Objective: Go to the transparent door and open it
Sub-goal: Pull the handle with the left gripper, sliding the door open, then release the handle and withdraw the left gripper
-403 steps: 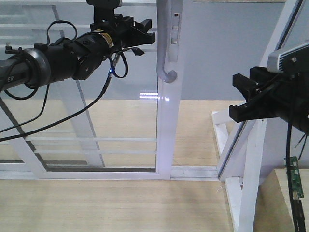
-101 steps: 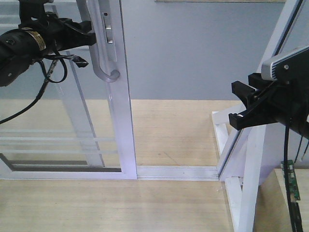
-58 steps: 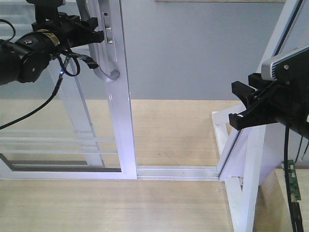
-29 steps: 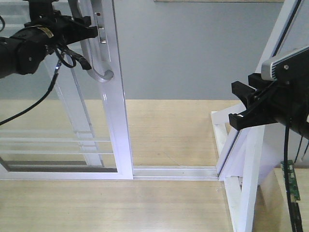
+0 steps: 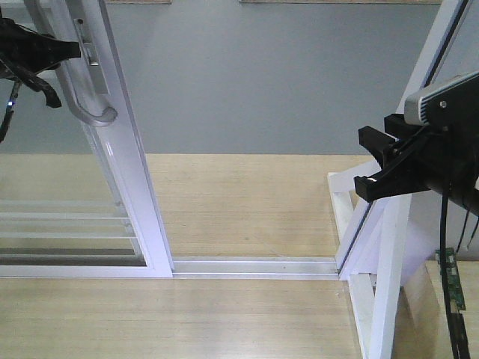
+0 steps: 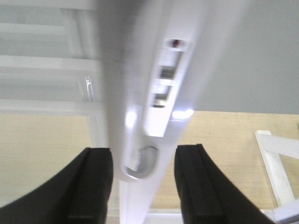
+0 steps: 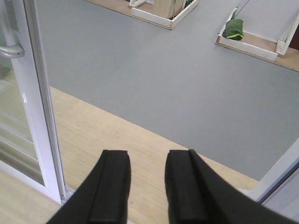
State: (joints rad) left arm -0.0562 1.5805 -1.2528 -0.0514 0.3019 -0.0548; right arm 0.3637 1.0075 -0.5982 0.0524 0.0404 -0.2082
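The right gripper (image 7: 142, 184) hangs right of the door (image 5: 123, 149), fingers apart, gripping nothing. The left gripper (image 6: 142, 186) straddles the door's grey handle (image 5: 86, 97), fingers either side; whether they press it is unclear.

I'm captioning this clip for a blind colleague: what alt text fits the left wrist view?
Close-up, blurred: the left gripper has its two black fingers on either side of the transparent door's white stile, beside the lower end of the grey handle. A lock plate sits above; wooden floor lies behind.
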